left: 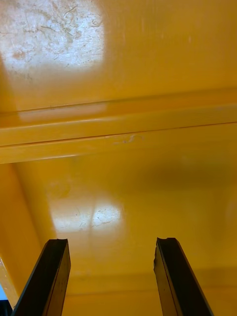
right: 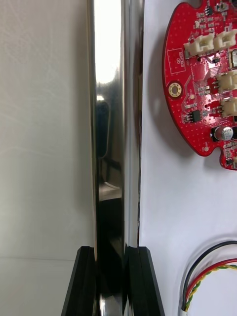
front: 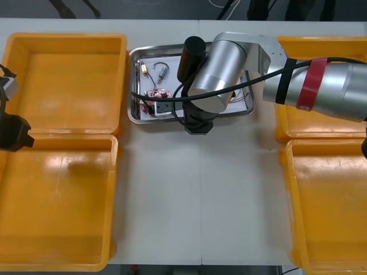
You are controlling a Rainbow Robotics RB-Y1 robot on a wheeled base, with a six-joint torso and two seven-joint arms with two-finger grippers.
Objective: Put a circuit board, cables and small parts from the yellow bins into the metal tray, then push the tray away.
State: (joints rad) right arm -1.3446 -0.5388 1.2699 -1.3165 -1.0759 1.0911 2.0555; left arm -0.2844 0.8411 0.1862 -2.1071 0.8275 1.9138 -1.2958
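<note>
Clamping the tray's near rim is your right end effector; board and cables lie inside the tray. Your left end effector hangs wide over bins, left of it.

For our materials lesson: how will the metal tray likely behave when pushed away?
Probably stiff: the rim of the metal tray, held in the right claw, looks rigid. It likely slides easily on the smooth table. Its circuit board may shift.

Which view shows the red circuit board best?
Right wrist view: the circuit board lies close, connectors plain, in the metal tray. Front view shows it small and distant. Left wrist view looks into a yellow bin.
</note>
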